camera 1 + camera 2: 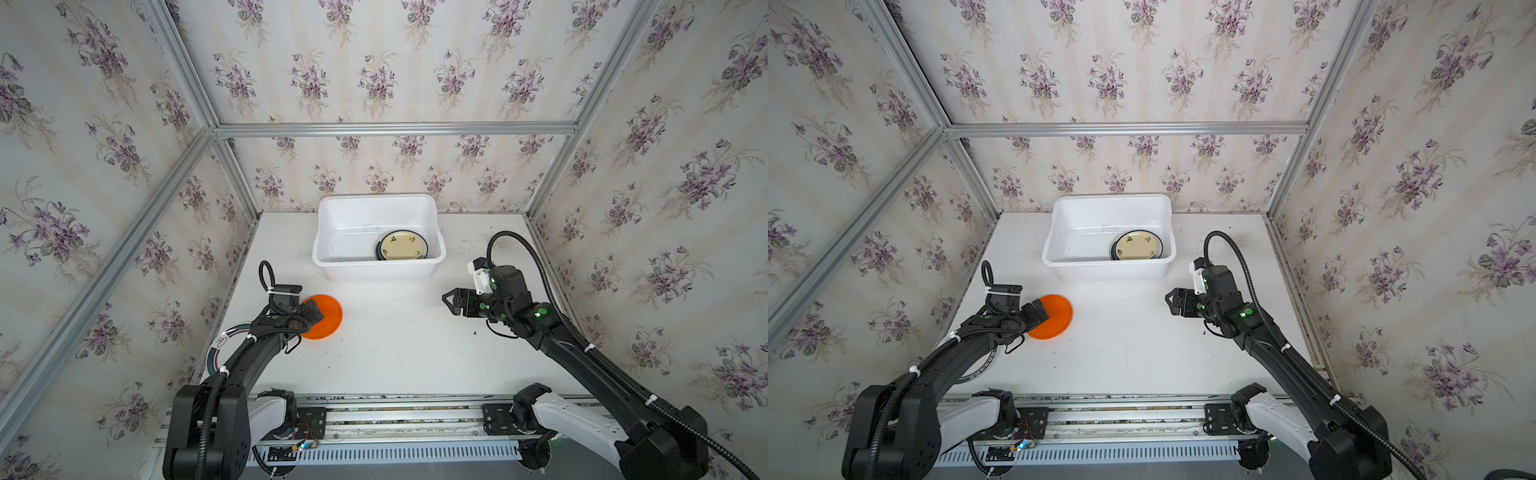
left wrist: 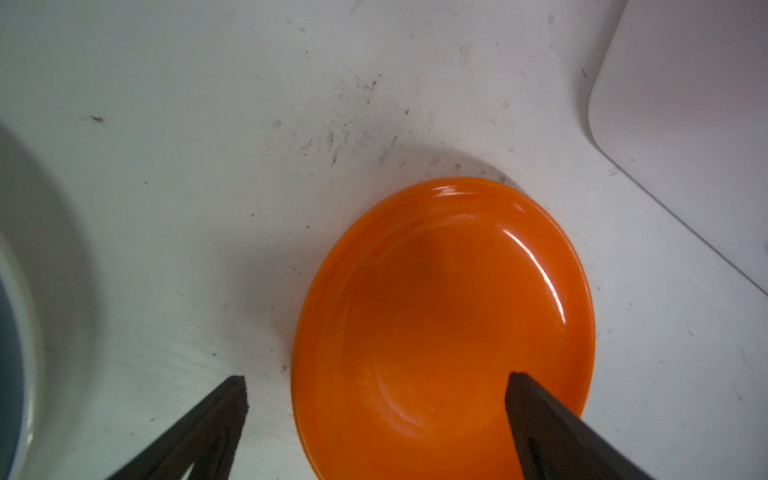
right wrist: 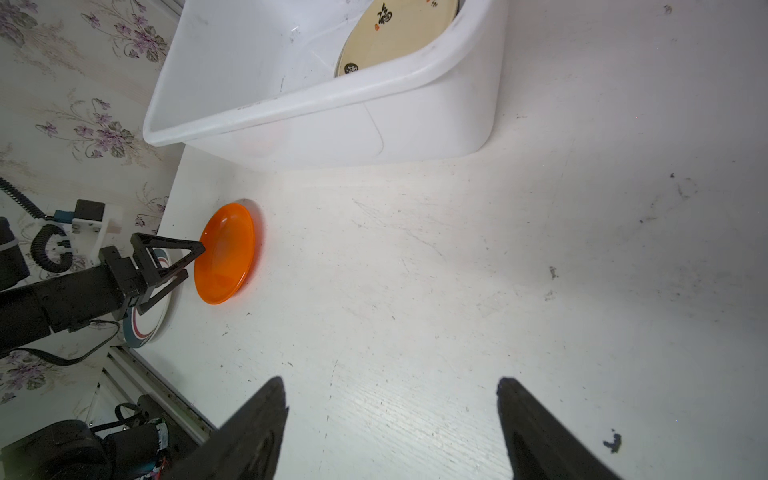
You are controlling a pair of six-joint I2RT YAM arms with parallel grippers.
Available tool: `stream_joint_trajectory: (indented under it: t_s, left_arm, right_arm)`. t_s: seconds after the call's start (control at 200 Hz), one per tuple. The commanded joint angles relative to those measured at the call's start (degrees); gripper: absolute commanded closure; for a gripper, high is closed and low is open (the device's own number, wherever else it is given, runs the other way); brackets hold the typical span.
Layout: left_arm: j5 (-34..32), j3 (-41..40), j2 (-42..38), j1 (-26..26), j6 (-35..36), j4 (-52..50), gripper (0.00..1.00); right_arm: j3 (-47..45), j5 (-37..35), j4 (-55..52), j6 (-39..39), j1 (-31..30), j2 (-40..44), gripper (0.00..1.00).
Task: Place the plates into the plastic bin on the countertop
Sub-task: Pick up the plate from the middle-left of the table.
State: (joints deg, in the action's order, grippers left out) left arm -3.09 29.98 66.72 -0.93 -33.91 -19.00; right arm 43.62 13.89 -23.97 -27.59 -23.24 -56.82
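Observation:
An orange plate [image 1: 326,318] [image 2: 444,324] lies on the countertop [image 1: 395,353] at the left. My left gripper [image 1: 315,312] [image 2: 376,378] is open just above the plate's near-left edge, one finger over the plate and the other over the bare top. A white plate with a teal rim [image 1: 219,351] [image 3: 145,328] lies mostly hidden under the left arm. The plastic bin [image 1: 376,266] [image 3: 316,99] stands at the back, with a cream plate bearing Chinese characters [image 1: 402,245] [image 3: 395,33] stacked on a dark-rimmed plate in its right end. My right gripper [image 1: 451,301] [image 3: 390,382] hangs open and empty over the bare top at the right.
Wallpapered walls framed by aluminium rails [image 1: 232,266] close in the left, back and right. A front rail [image 1: 395,415] carries both arm bases. The bin's left half [image 1: 349,237] holds nothing. Scuffed bare top lies between the two grippers.

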Motion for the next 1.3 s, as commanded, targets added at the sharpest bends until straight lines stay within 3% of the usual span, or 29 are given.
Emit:
stream_joint_trajectory:
  t_s: [0.0,0.075,0.185,0.31,0.405,0.66,0.81,1.299]
  left_arm:
    - [1.2,-0.8,0.6,0.6,0.8,2.0,0.02]
    - [2.5,-1.5,0.7,0.9,0.9,3.8,0.07]
    - [5.9,-1.8,1.8,1.1,2.1,6.2,0.21]
    - [6.1,-1.4,5.4,1.5,3.0,7.0,0.27]
    - [6.7,-1.0,7.5,1.9,3.8,7.4,0.44]
    - [9.1,0.7,10.3,2.0,4.9,8.0,0.44]
    - [10.6,0.6,11.5,2.0,5.5,9.5,0.57]
    - [14.9,0.8,11.6,2.0,7.8,11.7,0.66]
  right_arm:
    - [-0.3,0.7,0.7,0.1,0.0,0.7,0.18]
    - [-0.5,0.9,0.9,-0.1,0.0,0.7,0.17]
    - [-0.5,1.5,1.1,-0.4,0.0,0.2,0.13]
    - [-0.5,2.4,1.2,-1.1,0.0,-0.3,0.12]
    - [-0.6,2.3,1.0,-1.6,0.0,-0.1,0.12]
    - [-0.6,1.5,0.2,-2.4,0.0,1.0,0.12]
    - [-1.0,1.5,0.7,-3.5,0.0,0.8,0.12]
    - [-2.0,1.8,3.2,-6.5,0.0,-1.0,0.12]
